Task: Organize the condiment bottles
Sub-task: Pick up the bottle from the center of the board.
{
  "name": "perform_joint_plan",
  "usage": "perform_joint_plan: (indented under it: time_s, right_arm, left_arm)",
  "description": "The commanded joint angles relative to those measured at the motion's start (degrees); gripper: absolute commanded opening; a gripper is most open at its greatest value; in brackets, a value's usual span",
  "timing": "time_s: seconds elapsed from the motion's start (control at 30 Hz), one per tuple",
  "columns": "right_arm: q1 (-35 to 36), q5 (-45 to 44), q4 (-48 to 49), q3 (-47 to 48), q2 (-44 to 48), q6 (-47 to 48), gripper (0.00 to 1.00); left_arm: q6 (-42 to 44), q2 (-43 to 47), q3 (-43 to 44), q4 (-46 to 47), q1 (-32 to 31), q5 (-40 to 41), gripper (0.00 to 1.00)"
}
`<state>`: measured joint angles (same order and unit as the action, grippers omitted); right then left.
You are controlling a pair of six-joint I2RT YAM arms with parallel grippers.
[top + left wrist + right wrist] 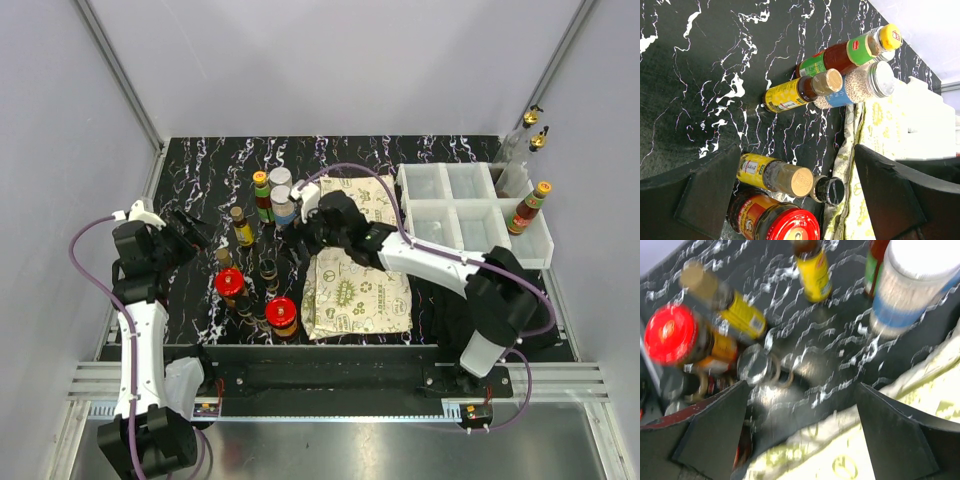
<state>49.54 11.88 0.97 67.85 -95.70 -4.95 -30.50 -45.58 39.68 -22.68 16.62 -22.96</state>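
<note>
Black marbled tabletop (200, 170) carries most of the condiment bottles (241, 228) in an upright cluster left of centre, with two red-capped jars (282, 312) nearest the arms. One orange-capped bottle (530, 208) stands at the right side of the white bins (447, 197), far right. The left gripper (196, 232) hangs just left of the cluster, jaws apart and empty. The right gripper (801, 390), jaws wide and holding nothing, reaches across a patterned cloth (360, 295), close beside a white-capped jar (283, 205).
</note>
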Motion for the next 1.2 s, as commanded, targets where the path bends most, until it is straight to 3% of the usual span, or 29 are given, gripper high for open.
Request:
perform_joint_plan:
  time_s: [0.0,0.17,0.43,0.63,1.17]
  right_arm:
    - [0.65,-4.67,9.66,8.42,-2.12,-1.29,0.96]
    - [0.82,-8.44,11.42,15.01,-6.77,0.46,0.98]
    - [0.73,-14.43,5.01,33.10,-19.15,4.69,0.96]
    - [0.73,-15.92,4.04,41.20,-26.90,6.36,0.95]
    - [0.65,-22.51,4.65,48.34,-35.87,7.15,0.77]
  left_arm:
    - [-0.87,-1.17,-0.66,3.34,0.34,-2.26,0.99]
    - [-0.70,-1.00,-0.92,3.43,0.34,-2.44,0.99]
    - [-0.44,1.02,-1.01,3.34,0.52,-1.91,0.99]
    - [-0.61,-0.38,-0.83,3.25,0.60,-2.79,0.99]
    - [-1.84,-1.70,-1.18,4.13,1.75,-4.81,0.99]
